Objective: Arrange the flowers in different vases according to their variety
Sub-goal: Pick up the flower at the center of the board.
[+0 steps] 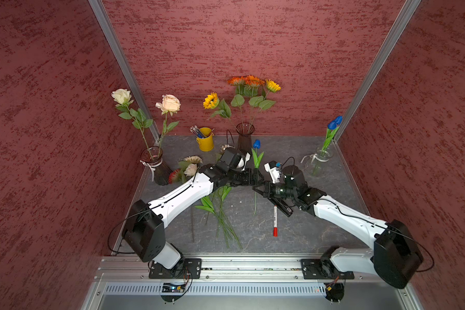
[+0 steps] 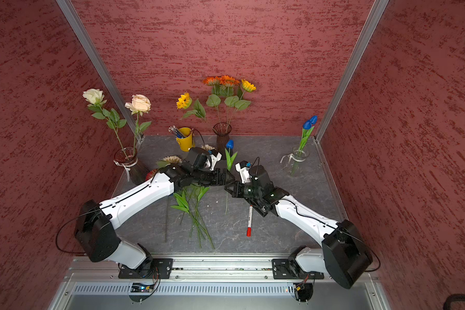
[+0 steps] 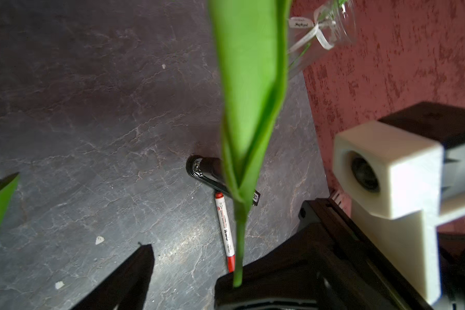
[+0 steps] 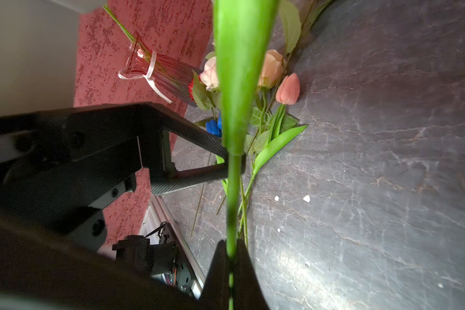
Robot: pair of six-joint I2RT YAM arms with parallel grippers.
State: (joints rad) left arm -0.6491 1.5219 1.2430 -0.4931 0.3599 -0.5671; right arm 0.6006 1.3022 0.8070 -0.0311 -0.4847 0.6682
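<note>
A blue tulip (image 1: 257,144) stands upright at mid-table, its stem pinched in my shut right gripper (image 4: 231,255). My left gripper (image 3: 226,257) is open around the same stem just above, one finger (image 3: 137,265) well away from it. The dark flared vase (image 1: 156,166) at the left holds two roses (image 1: 169,103). Orange and yellow sunflowers (image 1: 246,80) fill the ribbed vase (image 1: 244,137) at the back. At the right, the small clear vase (image 1: 318,161) holds two blue tulips (image 1: 334,122). Loose flowers (image 1: 191,169) and a pink tulip (image 4: 289,88) lie under my left arm.
A yellow pen cup (image 1: 206,139) stands at the back beside the ribbed vase. A red marker (image 1: 275,220) and a black stapler lie below my right gripper. Loose green stems (image 1: 220,214) spread toward the front rail (image 1: 226,264). Red walls close in three sides.
</note>
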